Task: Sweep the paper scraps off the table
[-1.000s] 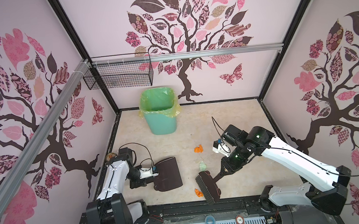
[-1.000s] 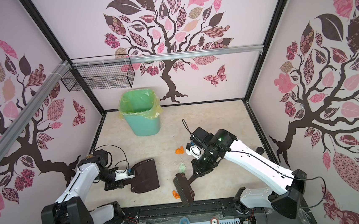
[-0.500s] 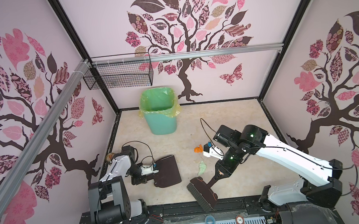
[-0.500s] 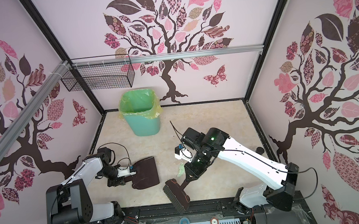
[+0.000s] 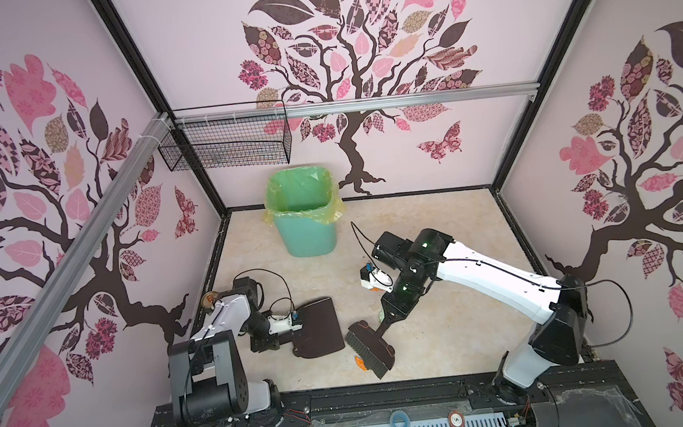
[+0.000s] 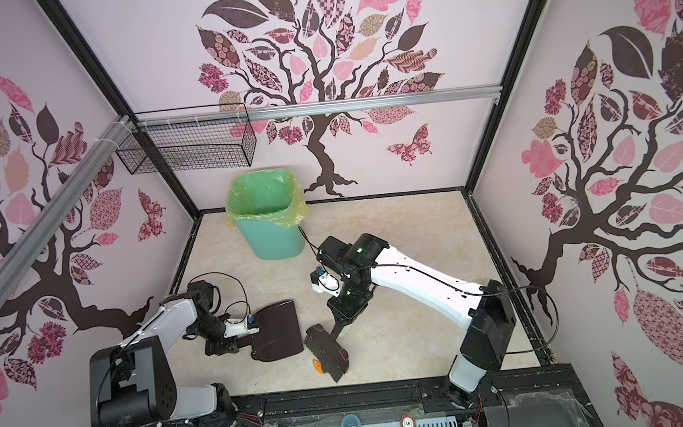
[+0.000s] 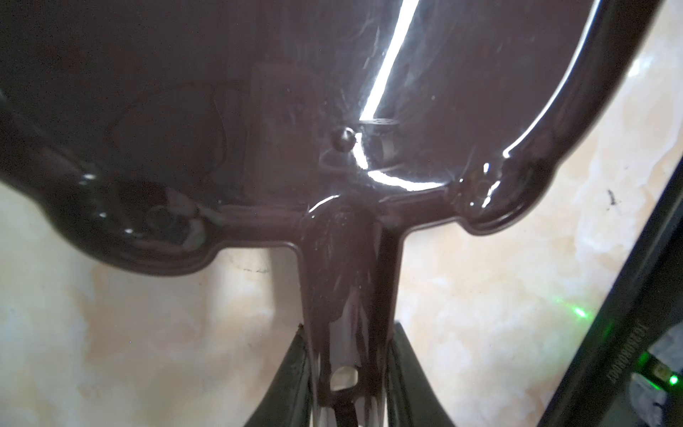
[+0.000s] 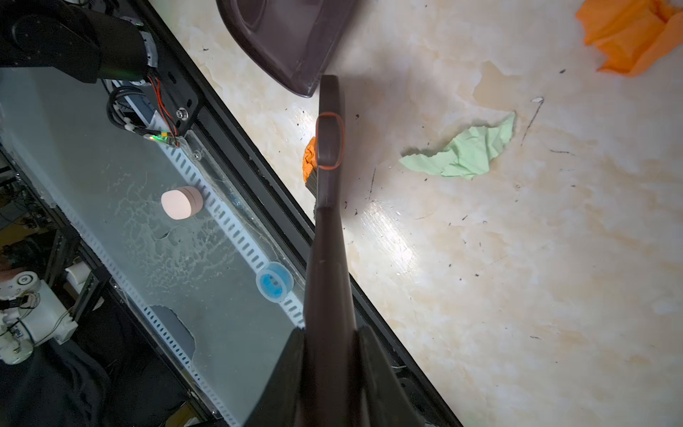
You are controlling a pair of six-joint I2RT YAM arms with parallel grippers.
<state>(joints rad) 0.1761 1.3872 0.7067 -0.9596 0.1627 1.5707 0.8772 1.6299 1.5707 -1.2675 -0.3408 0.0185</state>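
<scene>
Both pinching: left tool (image 7: 349,327) dustpan (image 5: 316,329) handle, right tool (image 8: 329,331) brush (image 5: 372,349) handle; bristles against orange scrap (image 8: 309,158).

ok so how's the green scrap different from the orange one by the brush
Shape: the green scrap is spread fairly flat, the orange scrap wadded up. Place: the green scrap lies in the open, the orange scrap half hidden against the brush. Both are paper on the table, outside the dustpan.
</scene>
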